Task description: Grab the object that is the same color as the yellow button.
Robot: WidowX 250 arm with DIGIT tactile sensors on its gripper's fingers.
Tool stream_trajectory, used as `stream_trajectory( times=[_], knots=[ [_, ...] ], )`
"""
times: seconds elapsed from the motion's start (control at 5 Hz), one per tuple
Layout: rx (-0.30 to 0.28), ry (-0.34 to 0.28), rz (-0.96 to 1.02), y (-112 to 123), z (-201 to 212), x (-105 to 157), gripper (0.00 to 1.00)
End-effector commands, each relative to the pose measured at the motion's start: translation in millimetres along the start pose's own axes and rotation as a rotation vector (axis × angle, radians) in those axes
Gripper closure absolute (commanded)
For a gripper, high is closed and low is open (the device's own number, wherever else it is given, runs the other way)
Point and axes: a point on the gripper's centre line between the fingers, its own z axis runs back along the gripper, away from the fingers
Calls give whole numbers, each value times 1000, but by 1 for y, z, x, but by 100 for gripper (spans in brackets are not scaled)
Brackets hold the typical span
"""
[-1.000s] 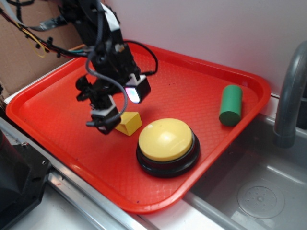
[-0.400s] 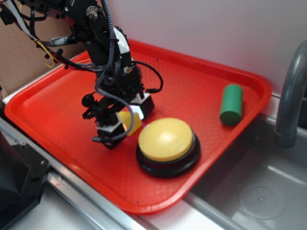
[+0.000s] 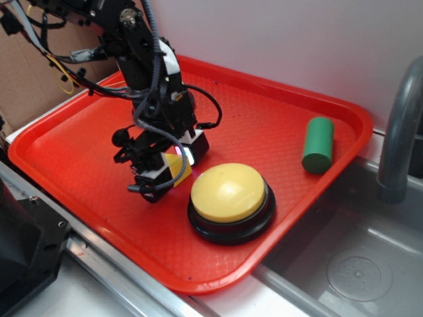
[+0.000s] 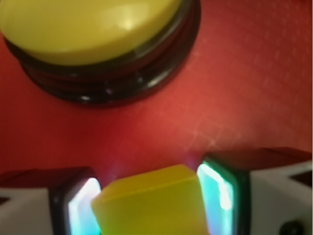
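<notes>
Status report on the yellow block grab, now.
Hand down on the tray, fingers closed on both sides of the yellow block. Yellow button close beside, not blocking. Green cylinder far off.

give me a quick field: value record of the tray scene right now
surface: red tray
target: yellow wedge block, sitting on the tray between the two fingers
gripper: gripper lowered over the block, pads pressing both of its sides
yellow button: just beside the block, black base, untouched
green cylinder: lying near the tray's far right edge, apart from the rest
off tray: grey faucet and sink at right
</notes>
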Motion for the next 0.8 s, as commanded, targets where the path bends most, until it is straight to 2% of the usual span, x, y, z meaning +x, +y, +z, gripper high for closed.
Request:
stream_trajectory(
  times=[0.0, 0.2, 0.4, 0.6],
  knots=[
    [63, 27, 483, 18, 70, 2, 100],
    [99, 37, 730, 21, 107, 0, 100],
    [145, 107, 977, 24, 141, -5, 100],
    [200, 86, 1223, 27, 176, -14, 100]
  ],
)
